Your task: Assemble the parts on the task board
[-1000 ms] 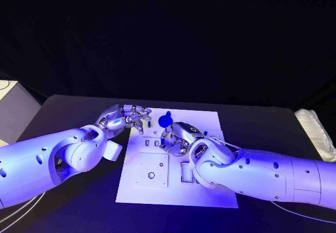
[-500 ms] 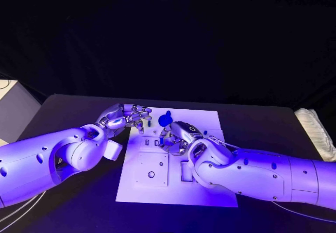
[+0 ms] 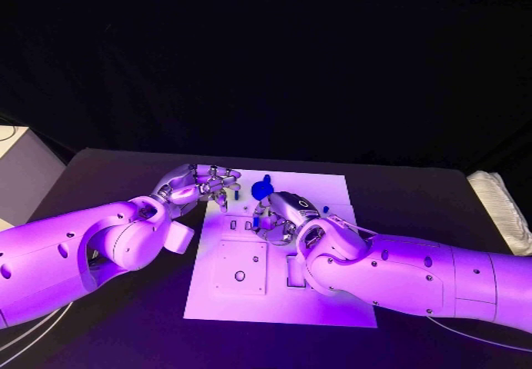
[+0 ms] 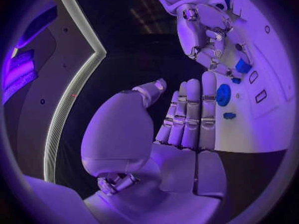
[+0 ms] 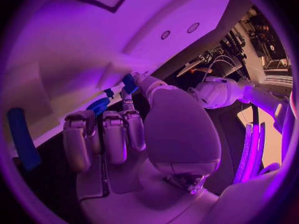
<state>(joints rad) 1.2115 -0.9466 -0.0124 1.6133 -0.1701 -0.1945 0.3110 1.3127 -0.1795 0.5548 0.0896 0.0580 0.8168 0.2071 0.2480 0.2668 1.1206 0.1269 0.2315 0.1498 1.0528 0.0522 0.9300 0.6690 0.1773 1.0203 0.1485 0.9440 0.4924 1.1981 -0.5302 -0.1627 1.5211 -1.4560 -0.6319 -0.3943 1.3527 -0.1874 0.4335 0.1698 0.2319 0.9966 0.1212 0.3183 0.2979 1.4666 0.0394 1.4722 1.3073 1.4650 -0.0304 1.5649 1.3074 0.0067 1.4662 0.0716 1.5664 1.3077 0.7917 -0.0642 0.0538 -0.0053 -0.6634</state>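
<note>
We see a small blue part (image 4: 243,66) pinched in the right hand (image 3: 277,217) over the white board (image 3: 321,192). A round blue part (image 3: 261,188) lies on the board's far end. Left hand (image 3: 207,184), fingers apart, holds nothing.

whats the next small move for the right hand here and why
Probably lower the right hand a little, to seat the small blue part pinched at its fingertips into the task board. The left wrist view shows that part just above the white plate, near open slots. The left hand hovers open at the board's edge, beside the round blue part, so it looks clear of the way.
</note>
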